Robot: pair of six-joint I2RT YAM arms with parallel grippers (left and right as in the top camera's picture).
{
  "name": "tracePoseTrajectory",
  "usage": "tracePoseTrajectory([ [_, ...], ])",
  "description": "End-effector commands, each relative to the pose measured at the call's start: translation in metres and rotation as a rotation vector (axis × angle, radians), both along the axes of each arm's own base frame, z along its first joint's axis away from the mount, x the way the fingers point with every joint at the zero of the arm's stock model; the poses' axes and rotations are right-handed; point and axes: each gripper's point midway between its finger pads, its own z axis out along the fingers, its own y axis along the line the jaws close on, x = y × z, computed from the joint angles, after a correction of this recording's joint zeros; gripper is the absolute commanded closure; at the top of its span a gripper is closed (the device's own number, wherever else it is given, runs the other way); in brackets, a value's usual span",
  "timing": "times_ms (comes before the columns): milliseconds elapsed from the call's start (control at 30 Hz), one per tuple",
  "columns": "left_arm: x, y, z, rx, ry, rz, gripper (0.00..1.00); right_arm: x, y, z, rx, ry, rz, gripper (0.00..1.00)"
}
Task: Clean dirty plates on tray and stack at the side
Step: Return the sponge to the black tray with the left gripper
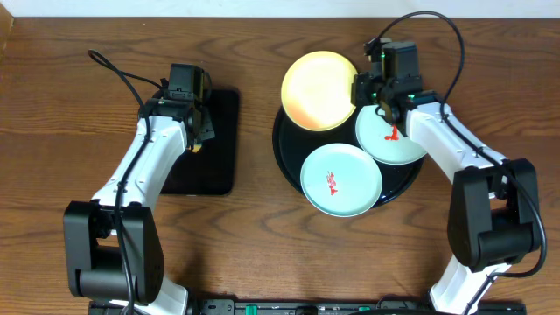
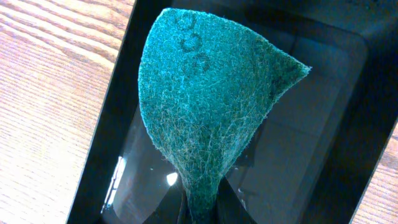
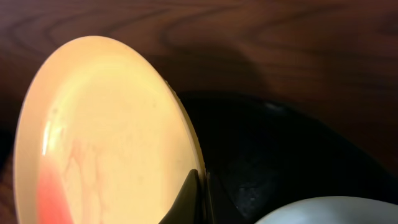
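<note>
Holding yellow plate (image 3: 106,137) tilted for scrubbing.
Pinching its rim in right gripper (image 3: 198,198), green pad (image 2: 205,106) in left gripper (image 2: 202,211); needing flat, firm pad contact on the smear (image 3: 53,193).

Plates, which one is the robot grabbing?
The pale yellow plate: the right gripper has its jaws shut on the rim. The two mint plates just lie on the black tray, smeared red.

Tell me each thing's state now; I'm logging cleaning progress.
Yellow plate: tilted up, rim pinched by right tool, faint red smear.
Front mint plate: lying on round tray, sauce-smeared.
Right mint plate: lying on round tray, sauce-smeared.
Green scouring pad: pinched in left tool over rectangular tray.
</note>
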Motion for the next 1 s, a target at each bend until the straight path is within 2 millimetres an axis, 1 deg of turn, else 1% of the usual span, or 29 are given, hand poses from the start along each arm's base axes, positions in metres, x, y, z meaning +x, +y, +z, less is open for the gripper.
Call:
tracePoseTrajectory([
  [0,-0.003,0.000,-0.007,0.000,0.018,0.002,0.92,0.000,0.012,0.017,-0.002,-0.041,0.032,0.99],
  [133,-0.004,0.001,-0.009,0.000,0.021,0.002,0.92,0.000,0.013,0.018,-0.002,-0.041,0.032,0.99],
  [333,-0.007,0.003,-0.018,0.005,0.044,0.000,0.92,-0.002,0.011,0.016,-0.006,-0.028,0.031,0.99],
  [433,-0.008,0.006,-0.022,0.005,0.056,0.008,0.84,-0.003,0.011,0.015,-0.007,-0.025,0.030,0.99],
  [467,-0.008,0.006,-0.023,0.006,0.057,0.008,0.73,-0.003,0.011,0.015,-0.007,-0.024,0.030,0.99],
  [500,-0.008,0.006,-0.023,0.005,0.058,0.010,0.57,-0.003,0.011,0.015,-0.007,-0.024,0.030,0.99],
  [533,-0.008,0.006,-0.023,0.006,0.058,0.010,0.49,-0.003,0.011,0.015,-0.007,-0.024,0.030,0.99],
  [600,-0.008,0.006,-0.023,0.005,0.058,0.010,0.45,-0.003,0.011,0.015,-0.007,-0.024,0.030,0.99],
  [700,-0.008,0.006,-0.023,0.005,0.059,0.010,0.44,-0.003,0.011,0.017,-0.006,-0.028,0.030,0.99],
  [767,-0.009,0.006,-0.023,0.005,0.061,0.010,0.43,-0.003,0.010,0.023,-0.004,-0.039,0.030,0.99],
  [867,-0.009,0.005,-0.022,-0.001,0.060,0.008,0.38,-0.002,0.006,0.037,-0.015,-0.071,0.010,0.99],
  [967,-0.008,0.000,-0.012,-0.032,0.035,-0.003,0.34,-0.001,0.000,0.055,-0.043,-0.118,0.000,0.99],
])
